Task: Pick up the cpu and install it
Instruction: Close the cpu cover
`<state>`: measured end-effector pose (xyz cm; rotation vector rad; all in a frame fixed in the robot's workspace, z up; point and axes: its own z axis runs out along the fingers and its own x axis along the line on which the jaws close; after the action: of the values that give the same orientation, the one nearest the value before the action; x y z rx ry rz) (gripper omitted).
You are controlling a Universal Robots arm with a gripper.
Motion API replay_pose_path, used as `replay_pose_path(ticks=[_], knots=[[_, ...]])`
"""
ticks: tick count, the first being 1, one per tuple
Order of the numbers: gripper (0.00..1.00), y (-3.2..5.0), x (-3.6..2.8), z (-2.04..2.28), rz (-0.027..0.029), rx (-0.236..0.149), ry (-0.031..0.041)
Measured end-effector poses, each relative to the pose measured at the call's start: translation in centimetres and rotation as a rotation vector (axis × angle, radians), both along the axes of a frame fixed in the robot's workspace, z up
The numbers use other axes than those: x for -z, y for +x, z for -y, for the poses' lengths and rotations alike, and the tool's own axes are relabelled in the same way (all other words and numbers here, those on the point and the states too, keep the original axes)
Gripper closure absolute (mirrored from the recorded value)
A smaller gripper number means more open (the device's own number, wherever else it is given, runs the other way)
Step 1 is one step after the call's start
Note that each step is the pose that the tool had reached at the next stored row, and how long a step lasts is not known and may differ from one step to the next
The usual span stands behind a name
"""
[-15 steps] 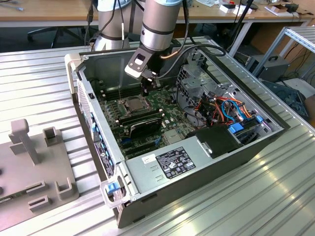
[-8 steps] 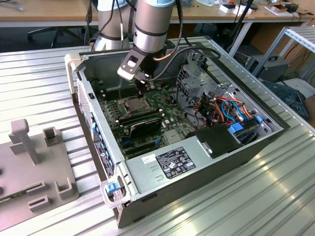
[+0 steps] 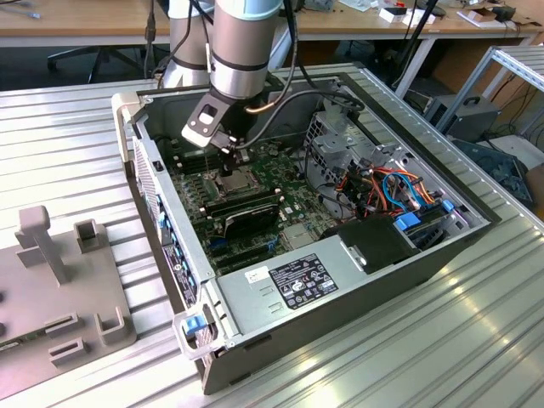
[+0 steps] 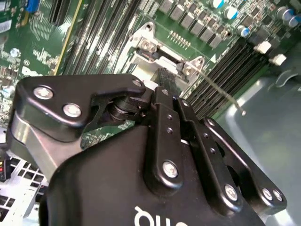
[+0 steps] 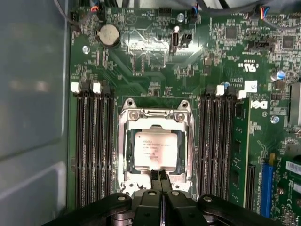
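Exterior view: pincer [image 3: 229, 161] hangs low over the green motherboard [image 3: 293, 208] inside the open grey computer case [image 3: 340, 280] on the ribbed metal bench [image 3: 442, 348].

Second wrist view: pincer [image 4: 165, 77] points down at the metal-framed socket [image 4: 150, 47].

First wrist view: the small square silvery-grey cpu [image 5: 155, 149] lies flat in the socket. Pincer [image 5: 160, 175] is closed tip to tip with nothing between, and sits at the chip's nearest edge.

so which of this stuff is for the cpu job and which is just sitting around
For the job: cpu, socket frame, gripper.
Just lying about: coin battery, memory slots, power supply, grey fixture.
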<state>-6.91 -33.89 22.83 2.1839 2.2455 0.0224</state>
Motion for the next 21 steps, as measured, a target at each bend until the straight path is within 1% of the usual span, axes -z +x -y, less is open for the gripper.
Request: replay_pose_path(ticks=[4,6,10,11,13,16,19,21], knots=[[0.89,-0.07,0.04,0.0,0.0,0.0,-0.0001],[0.89,-0.12,0.08,-0.07,0.0001,0.0,0.0001],[0.89,-0.53,0.65,-0.21,0.0,0.0,0.0],[0.89,-0.6,0.71,-0.22,0.0,0.0,-0.0002],[0.89,-0.65,0.82,-0.23,0.0,0.0,0.0],[0.89,-0.69,1.22,-0.22,-0.0001,0.0,-0.0002],[0.89,-0.69,1.27,-0.23,0.0001,0.0,0.0],[0.89,-0.69,1.67,-0.22,-0.0001,0.0,-0.0002]])
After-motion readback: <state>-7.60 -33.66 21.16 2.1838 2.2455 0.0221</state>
